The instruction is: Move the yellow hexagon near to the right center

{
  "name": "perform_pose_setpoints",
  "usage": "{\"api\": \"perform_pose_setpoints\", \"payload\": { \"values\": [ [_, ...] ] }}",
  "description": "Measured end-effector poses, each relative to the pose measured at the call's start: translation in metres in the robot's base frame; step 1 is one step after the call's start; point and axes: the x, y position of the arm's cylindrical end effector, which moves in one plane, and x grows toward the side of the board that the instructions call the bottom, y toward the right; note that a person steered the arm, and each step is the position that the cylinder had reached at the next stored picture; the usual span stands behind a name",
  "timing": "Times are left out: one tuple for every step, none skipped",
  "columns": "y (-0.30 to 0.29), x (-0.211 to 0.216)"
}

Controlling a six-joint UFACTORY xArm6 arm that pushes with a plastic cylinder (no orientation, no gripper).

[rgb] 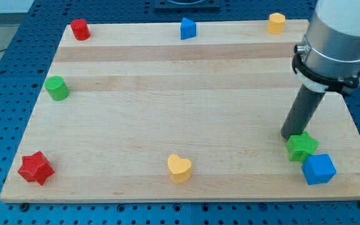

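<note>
Camera view of the wooden board [186, 94] with one arm ending in a dark rod. There is no claw to open or close and nothing is held: my tip [290, 137] rests on the board at the view's lower right, just above and to the left of the green star [302, 147], which it touches or nearly touches; contact cannot be settled from this angle. The blue cube [319, 169] lies just below and to the right of the star.

The yellow hexagon [276, 23] sits at the view's top right corner of the board, well apart from my tip and almost straight up the view from it, slightly to the left. This is the relation that governs the next move. The right centre of the board lies between hexagon and tip, so, as a judgement, the tip must travel past the hexagon to its far, upper side before pushing it down the view. The block is compact, with no useful long axis.

Other blocks, all to the left of the tip: blue block [188, 29], red cylinder [80, 29], green cylinder [57, 88], red star [35, 168], yellow heart [180, 168].
</note>
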Motion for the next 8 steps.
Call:
{"api": "perform_pose_setpoints", "payload": {
  "values": [
    [0.016,-0.073],
    [0.066,-0.153],
    [0.112,-0.233],
    [0.120,-0.314],
    [0.102,-0.320],
    [0.035,-0.319],
    [-0.007,-0.319],
    [-0.011,-0.304]
  ]
}}
